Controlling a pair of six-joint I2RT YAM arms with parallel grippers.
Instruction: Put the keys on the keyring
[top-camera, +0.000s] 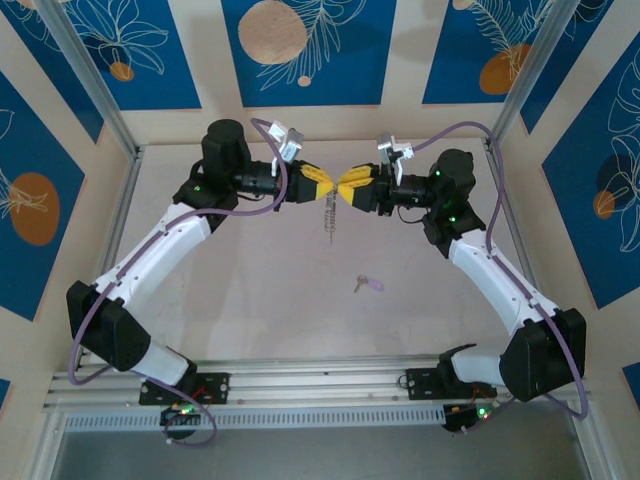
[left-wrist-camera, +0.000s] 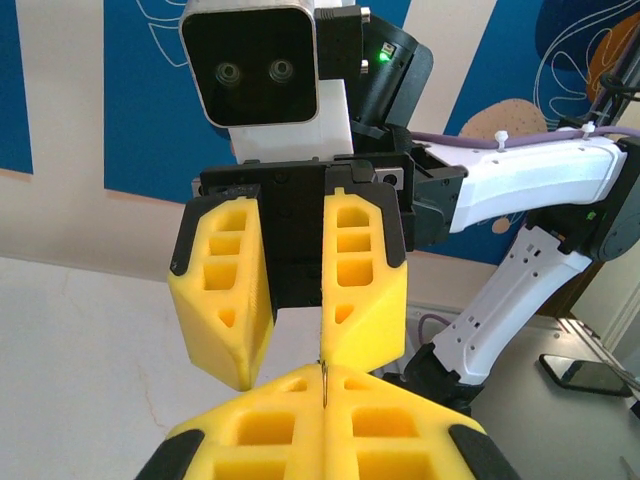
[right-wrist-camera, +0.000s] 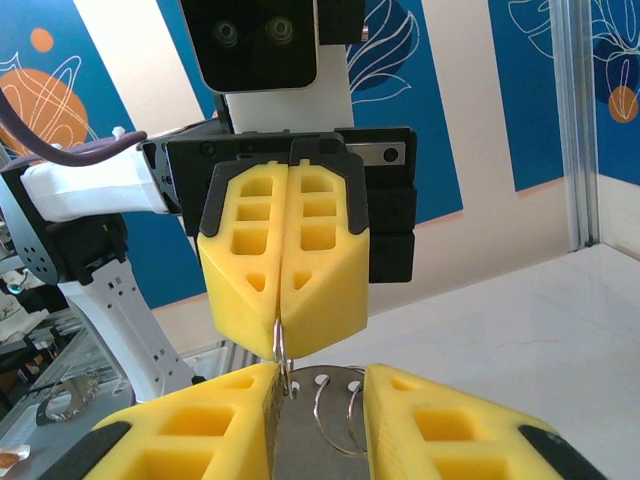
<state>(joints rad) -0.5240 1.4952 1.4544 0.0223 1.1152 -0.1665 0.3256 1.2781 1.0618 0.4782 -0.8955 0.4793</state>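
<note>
Holding the keyring (top-camera: 328, 212) aloft at upper centre, the left pincer (top-camera: 330, 186) pinches its wire while the right pincer (top-camera: 346, 188) stands spread around it; next, I judge, the right closing on the keyring and the left letting go.

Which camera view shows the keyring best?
Right wrist: the keyring shows wire loops inside the open right hand, pinched by the shut left hand. Left wrist shows one thin wire; top view, a dangling shape.
</note>
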